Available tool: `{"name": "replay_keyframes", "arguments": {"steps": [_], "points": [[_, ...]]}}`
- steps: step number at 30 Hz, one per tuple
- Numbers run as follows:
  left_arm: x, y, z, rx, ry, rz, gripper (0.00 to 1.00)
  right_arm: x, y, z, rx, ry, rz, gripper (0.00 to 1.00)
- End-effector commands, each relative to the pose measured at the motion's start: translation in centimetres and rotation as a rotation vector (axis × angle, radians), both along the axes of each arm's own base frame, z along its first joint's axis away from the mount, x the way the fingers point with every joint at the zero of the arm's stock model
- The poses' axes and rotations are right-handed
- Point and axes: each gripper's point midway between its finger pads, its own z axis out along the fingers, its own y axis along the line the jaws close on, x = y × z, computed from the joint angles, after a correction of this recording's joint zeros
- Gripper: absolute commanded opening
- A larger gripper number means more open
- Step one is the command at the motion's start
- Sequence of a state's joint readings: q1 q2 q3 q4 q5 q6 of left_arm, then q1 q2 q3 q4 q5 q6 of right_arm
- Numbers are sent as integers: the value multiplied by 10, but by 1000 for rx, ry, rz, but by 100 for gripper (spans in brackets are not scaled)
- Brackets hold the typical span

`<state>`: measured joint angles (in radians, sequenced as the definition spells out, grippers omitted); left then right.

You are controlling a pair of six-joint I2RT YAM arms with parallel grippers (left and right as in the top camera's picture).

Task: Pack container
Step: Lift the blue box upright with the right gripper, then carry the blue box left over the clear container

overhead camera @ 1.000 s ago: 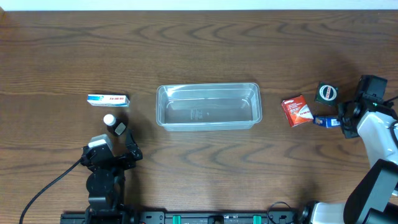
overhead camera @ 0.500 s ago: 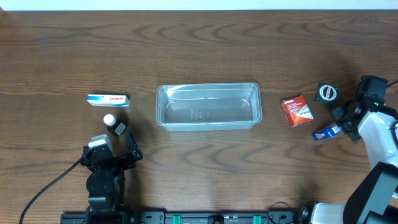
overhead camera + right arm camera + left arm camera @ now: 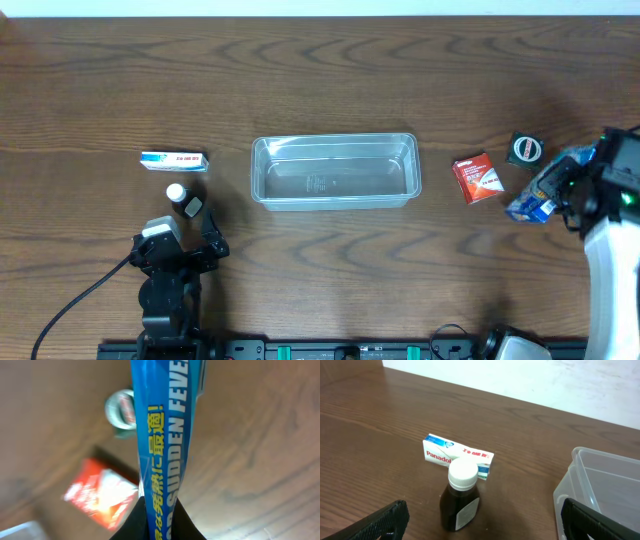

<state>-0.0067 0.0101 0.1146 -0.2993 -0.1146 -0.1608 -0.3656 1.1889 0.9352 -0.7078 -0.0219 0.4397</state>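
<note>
The clear plastic container (image 3: 335,171) lies empty at the table's middle; its corner shows in the left wrist view (image 3: 600,485). My right gripper (image 3: 560,190) is shut on a blue packet (image 3: 535,200), held off the table at the far right; the packet fills the right wrist view (image 3: 165,435) between the fingers (image 3: 161,520). My left gripper (image 3: 185,240) is open and empty, just short of a dark bottle with a white cap (image 3: 183,200) (image 3: 461,495). A white and blue Panadol box (image 3: 174,160) (image 3: 457,455) lies beyond the bottle.
A red packet (image 3: 477,177) (image 3: 102,492) lies right of the container. A square dark green box with a round white label lies past it. A white wall edge runs along the table's far side.
My right gripper has lifted the blue packet off the table and swung it up and slightly right. The left arm has not moved.
</note>
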Motion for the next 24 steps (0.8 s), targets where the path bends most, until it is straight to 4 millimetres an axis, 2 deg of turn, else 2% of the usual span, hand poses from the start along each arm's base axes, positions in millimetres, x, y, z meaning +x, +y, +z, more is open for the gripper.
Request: {"name": "replay_keyframes", "arguments": {"steps": [1, 6, 10, 17, 24], "points": [[-2, 1, -13, -1, 38, 7, 98, 10, 29, 39, 49, -162, 153, 10], [-2, 1, -13, -1, 38, 7, 98, 18, 81, 83, 126, -350, 365, 11], [-2, 1, -13, -1, 38, 7, 98, 23, 120, 101, 160, -424, 499, 11], [-2, 1, -13, -1, 38, 7, 98, 41, 180, 104, 178, -446, 574, 9], [-2, 1, -13, -1, 38, 7, 98, 58, 222, 89, 126, -432, 482, 5]]}}
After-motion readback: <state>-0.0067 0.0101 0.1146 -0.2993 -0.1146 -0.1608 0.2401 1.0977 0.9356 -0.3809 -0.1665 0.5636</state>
